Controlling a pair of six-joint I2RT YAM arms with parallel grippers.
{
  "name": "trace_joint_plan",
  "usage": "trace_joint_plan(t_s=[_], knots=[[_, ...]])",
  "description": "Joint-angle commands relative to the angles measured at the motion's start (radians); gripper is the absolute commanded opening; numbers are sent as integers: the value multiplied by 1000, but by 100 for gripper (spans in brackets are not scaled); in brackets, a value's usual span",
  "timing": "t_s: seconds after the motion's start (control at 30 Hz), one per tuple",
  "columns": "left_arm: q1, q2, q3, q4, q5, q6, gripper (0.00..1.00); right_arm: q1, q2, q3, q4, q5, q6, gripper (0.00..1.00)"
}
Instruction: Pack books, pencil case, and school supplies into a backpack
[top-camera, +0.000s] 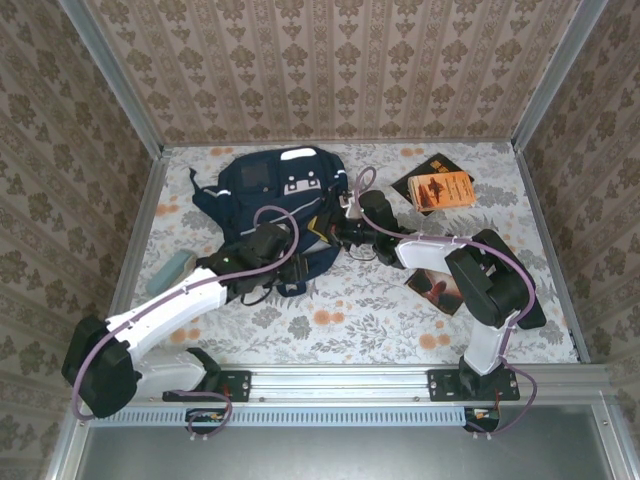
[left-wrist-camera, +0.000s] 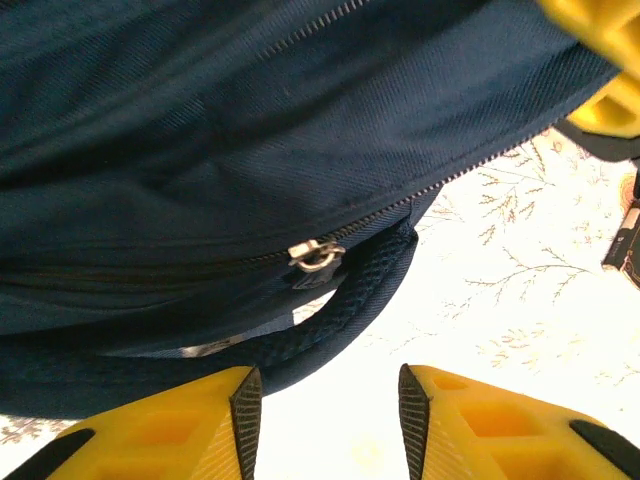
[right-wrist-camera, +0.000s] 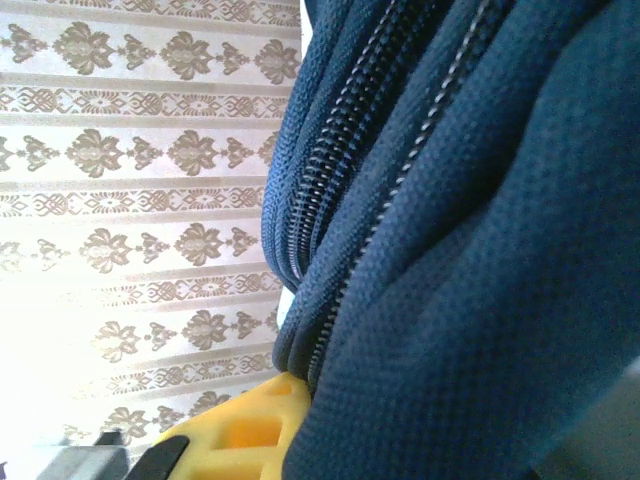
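- The navy-blue fabric backpack (top-camera: 270, 190) with white and grey patches lies flat on the floral-patterned tabletop (top-camera: 350, 310), left of centre and toward the far side.
- Its near edge faces the arms. In the left wrist view a closed zipper line runs across the fabric to a small metal zipper pull (left-wrist-camera: 316, 255), with a dark woven carry handle (left-wrist-camera: 350, 305) curving just below it.
- The left end effector (left-wrist-camera: 325, 400) is at the backpack's near edge, open. Its two yellow fingers (left-wrist-camera: 200, 425) stand apart with bare tabletop (left-wrist-camera: 520, 280) between them, and they hold nothing.
- The right end effector (top-camera: 340, 228) is at the backpack's right side and is closed on the backpack. In the left wrist view the fabric's edge runs between its two yellow fingers (left-wrist-camera: 610, 105). In its own wrist view, folds of fabric and zipper teeth lie over one yellow finger (right-wrist-camera: 235, 435), against the patterned wallpaper wall (right-wrist-camera: 150, 150).
- The pale mint-green soft pencil case (top-camera: 172, 270) lies on the tabletop left of the left arm, apart from the backpack.
- The orange paperback (top-camera: 447, 188) lies at the far right, resting on the black paperback (top-camera: 410, 183).
- The dark reddish-brown paperback (top-camera: 432, 288) lies nearer, partly under the right arm.
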Motion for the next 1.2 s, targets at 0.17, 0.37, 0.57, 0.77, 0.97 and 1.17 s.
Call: trace_joint_plan(t_s=[0.17, 0.37, 0.57, 0.77, 0.97, 1.17], knots=[[-20, 111, 9, 98, -176, -117, 43, 5, 27, 49, 130, -50, 63, 1], [-35, 177, 26, 93, -264, -200, 42, 21, 40, 57, 144, -60, 74, 1], [-41, 201, 24, 118, -376, -217, 37, 45, 65, 75, 150, -67, 83, 1], [-41, 183, -21, 243, -390, -164, 37, 59, 82, 82, 157, -69, 94, 1], [-41, 138, -52, 241, -434, -175, 22, 65, 80, 86, 154, -69, 92, 1], [-40, 102, -57, 221, -445, -160, 6, 65, 75, 82, 132, -55, 77, 2]])
